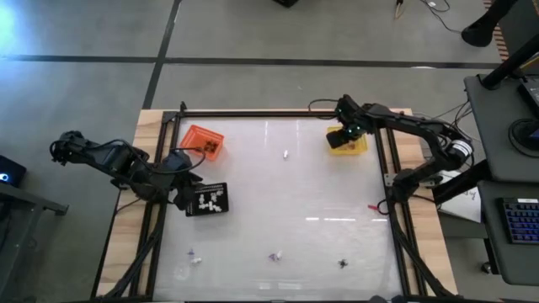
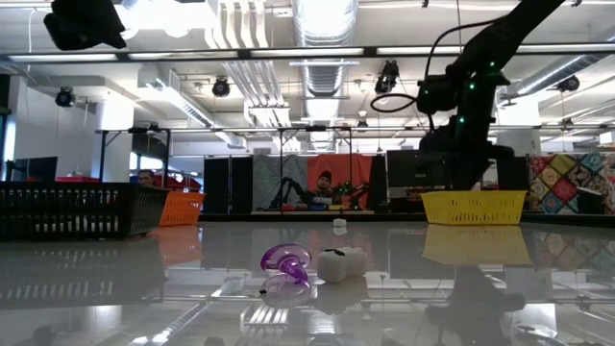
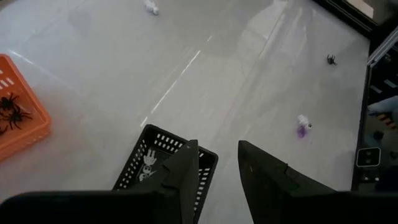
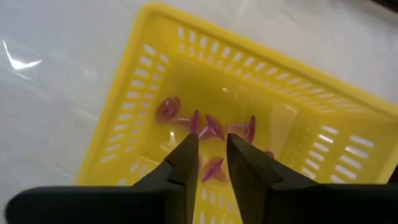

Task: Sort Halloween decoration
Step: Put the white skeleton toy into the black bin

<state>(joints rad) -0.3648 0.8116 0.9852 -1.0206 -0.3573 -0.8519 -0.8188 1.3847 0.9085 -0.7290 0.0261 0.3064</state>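
Observation:
My right gripper (image 4: 212, 155) hovers open over the yellow tray (image 4: 143, 68) at the table's far right, pointing down into it. Several purple trinkets (image 4: 211, 127) lie on the tray's floor, and nothing is between the fingers. My left gripper (image 3: 217, 168) stands open above the black tray (image 3: 155, 158) at the left, which holds white trinkets (image 3: 148, 163). The orange tray (image 3: 25, 124) holds black spiders (image 3: 12, 109). Loose trinkets lie on the table: a white one (image 1: 285, 154), a purple and white pair (image 2: 285, 264), a black one (image 1: 343, 263).
A black frame (image 1: 278, 113) borders the glossy table. More small trinkets (image 1: 194, 259) lie near the front left corner, and a small red piece (image 1: 373, 206) lies by the right rail. The table's middle (image 1: 286, 202) is bare. People sit in the room behind (image 2: 324, 183).

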